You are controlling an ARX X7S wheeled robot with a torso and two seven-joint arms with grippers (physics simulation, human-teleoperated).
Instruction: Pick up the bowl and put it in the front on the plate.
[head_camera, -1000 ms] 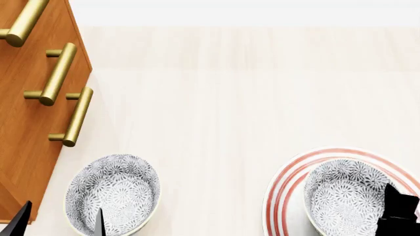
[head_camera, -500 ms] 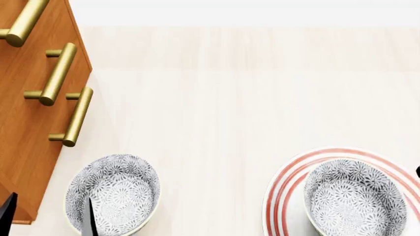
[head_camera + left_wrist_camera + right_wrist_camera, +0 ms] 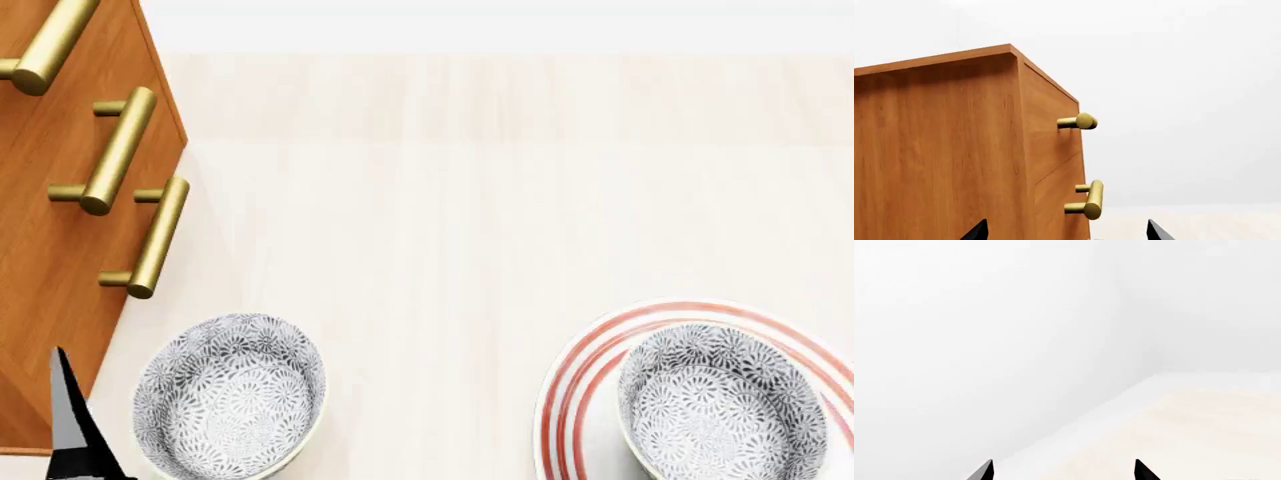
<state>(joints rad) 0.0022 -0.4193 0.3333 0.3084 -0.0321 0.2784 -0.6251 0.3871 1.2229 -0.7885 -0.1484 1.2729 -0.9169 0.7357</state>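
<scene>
A grey-blue floral bowl (image 3: 722,406) sits inside the red-ringed white plate (image 3: 577,385) at the lower right of the head view. A look-alike bowl (image 3: 230,396) stands on the table at the lower left. One dark finger (image 3: 71,424) of my left gripper rises just left of that bowl, apart from it. In the left wrist view my left gripper (image 3: 1066,233) is open and empty, facing the wooden cabinet (image 3: 941,150). My right gripper (image 3: 1063,472) is open and empty in its wrist view, facing a pale wall and the table edge; it is out of the head view.
The wooden cabinet (image 3: 54,250) with brass bar handles (image 3: 118,150) stands along the left side, close to the left bowl and my left gripper. Pale tabletop (image 3: 441,220) stretches to the back, ending at a white wall.
My right gripper, a second ago at the rim of the bowl on the plate, has withdrawn out of the head view. My left gripper shifted left, off the left bowl. Both bowls stayed put.
</scene>
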